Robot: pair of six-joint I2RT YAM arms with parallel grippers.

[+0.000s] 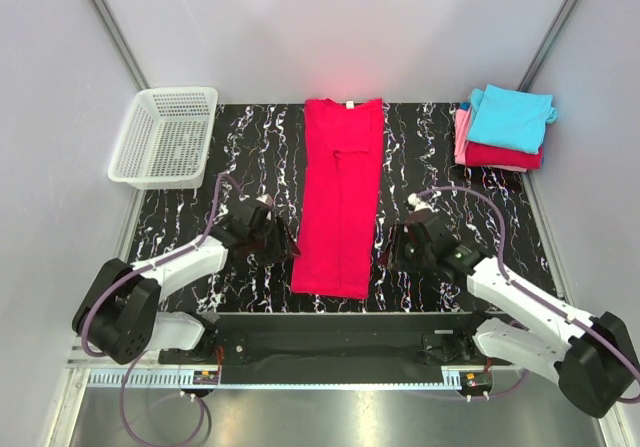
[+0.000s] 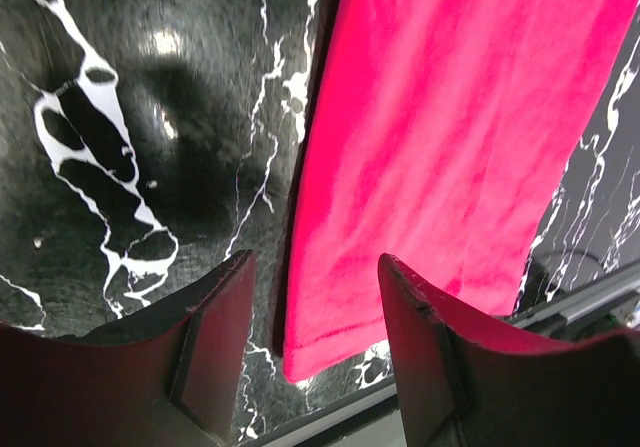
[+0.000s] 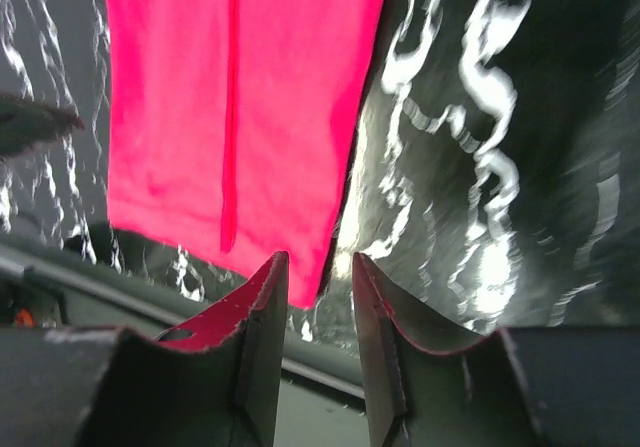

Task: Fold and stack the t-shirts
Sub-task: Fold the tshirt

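**Two tools flank the near end of the crimson tee**

Both arms reach forward from their bases and bend low over the black marbled counter (image 1: 250, 147), with their wrists turned inward toward each other. The left tool (image 1: 284, 245) sits just beside the left edge of the crimson t-shirt (image 1: 340, 197), close to its near hem. Its jaws stand apart and grip nothing. In the left wrist view the shirt's near-left corner lies on the counter just beyond the gap between them. The right tool (image 1: 392, 249) sits just beside the shirt's right edge at about the same level. Its jaws leave a narrower gap, also empty, and the near-right corner shows just past the fingertips.

The shirt lies flat down the middle of the counter as a long narrow strip, collar at the far end. At the far right corner is a stack of folded tees, the turquoise t-shirt (image 1: 510, 117) on top of a red t-shirt (image 1: 500, 155) and a pink t-shirt (image 1: 462, 132). A white mesh basket (image 1: 165, 137) sits at the far left corner. Stack and basket are both well apart from the tools.
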